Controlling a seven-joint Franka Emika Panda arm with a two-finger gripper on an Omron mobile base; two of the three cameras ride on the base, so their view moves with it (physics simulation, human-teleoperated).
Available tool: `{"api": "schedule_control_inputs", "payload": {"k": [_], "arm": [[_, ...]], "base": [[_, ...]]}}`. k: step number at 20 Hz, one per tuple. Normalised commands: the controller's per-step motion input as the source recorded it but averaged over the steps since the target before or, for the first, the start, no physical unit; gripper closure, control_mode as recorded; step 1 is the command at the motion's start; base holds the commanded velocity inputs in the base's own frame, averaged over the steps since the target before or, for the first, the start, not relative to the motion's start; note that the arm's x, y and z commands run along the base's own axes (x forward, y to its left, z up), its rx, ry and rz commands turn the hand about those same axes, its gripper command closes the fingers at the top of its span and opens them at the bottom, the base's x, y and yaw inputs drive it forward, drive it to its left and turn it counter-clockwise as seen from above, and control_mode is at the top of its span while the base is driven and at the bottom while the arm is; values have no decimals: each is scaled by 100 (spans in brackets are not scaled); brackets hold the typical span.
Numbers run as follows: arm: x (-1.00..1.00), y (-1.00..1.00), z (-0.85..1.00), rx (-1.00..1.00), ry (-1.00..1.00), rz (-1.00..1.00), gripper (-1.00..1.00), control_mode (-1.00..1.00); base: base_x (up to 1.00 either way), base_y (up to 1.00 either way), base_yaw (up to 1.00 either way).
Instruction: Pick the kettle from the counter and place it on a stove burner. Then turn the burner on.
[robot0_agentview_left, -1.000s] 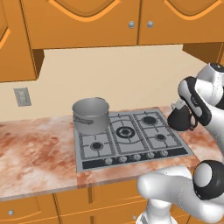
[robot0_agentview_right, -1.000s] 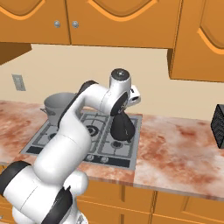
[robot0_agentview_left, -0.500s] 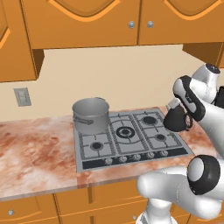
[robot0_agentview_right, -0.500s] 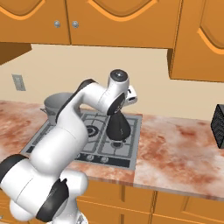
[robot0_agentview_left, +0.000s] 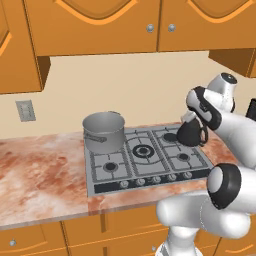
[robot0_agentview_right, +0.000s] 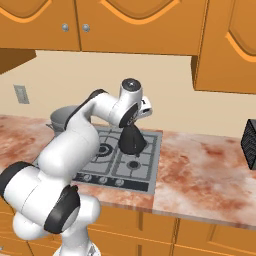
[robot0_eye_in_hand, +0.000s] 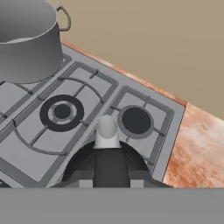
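Fingers pinched on kettle (robot0_agentview_left: 190, 132), hanging above the stove's right side, with far-right burner (robot0_eye_in_hand: 136, 120) just beyond and below it.

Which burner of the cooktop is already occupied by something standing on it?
The rear left burner: the grey pot stands on it. The other burners, including the large central burner, are bare; the kettle hangs above them.

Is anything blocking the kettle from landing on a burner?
No. The gripper holds the kettle above the right side of the cooktop, where the burners are bare. The grey pot sits far away on the back-left burner.
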Motion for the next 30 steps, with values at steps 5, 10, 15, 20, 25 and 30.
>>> {"api": "schedule_control_inputs", "payload": {"k": [5,10,15,20,25,30], "arm": [[14,0,-26,0,6,0,100,-100],[10,0,-26,0,6,0,100,-100],[5,0,-37,0,4,0,100,-100],[0,0,-38,0,4,0,100,-100],[1,0,-21,0,1,0,100,-100],[0,0,-13,-3,0,0,100,-100]], "base": [[0,0,0],[0,0,0],[0,0,0],[0,0,0],[0,0,0],[0,0,0]]}}
